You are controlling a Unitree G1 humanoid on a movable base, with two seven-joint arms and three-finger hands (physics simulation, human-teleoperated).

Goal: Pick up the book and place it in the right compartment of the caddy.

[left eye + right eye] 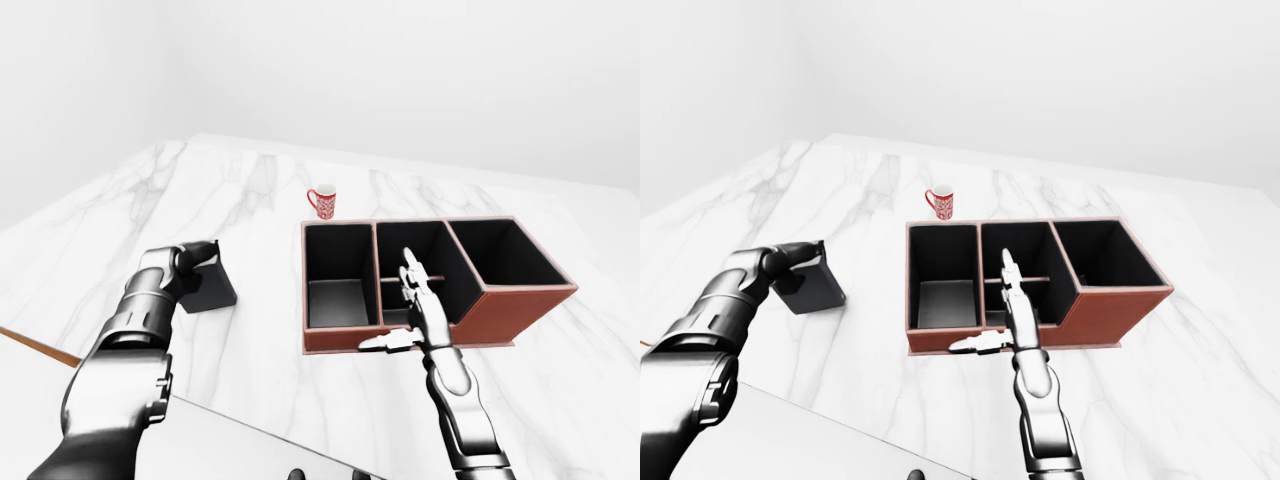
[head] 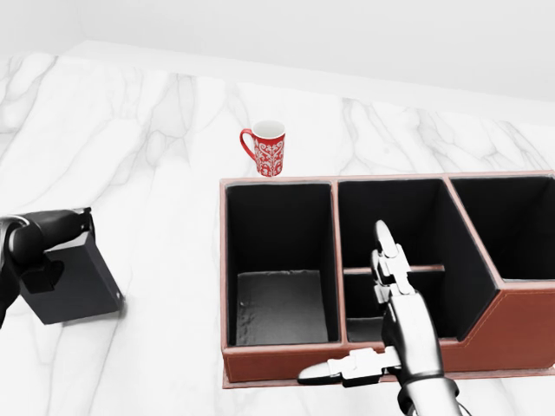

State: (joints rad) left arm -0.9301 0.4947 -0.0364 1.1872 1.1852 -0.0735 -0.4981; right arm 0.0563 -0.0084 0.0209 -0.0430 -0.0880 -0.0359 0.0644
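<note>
The book is dark grey and stands tilted on the marble table at the left of the head view. My left hand is shut on its top edge, thumb on the near face. The caddy is red-brown with black insides, and its right compartment is empty. My right hand is open, fingers stretched up and thumb out to the left. It hovers over the caddy's near wall by the divided middle compartment and holds nothing.
A red patterned mug stands just above the caddy's left compartment. The marble table ends at a wooden edge at the lower left of the left-eye view. A pale grey surface lies below it.
</note>
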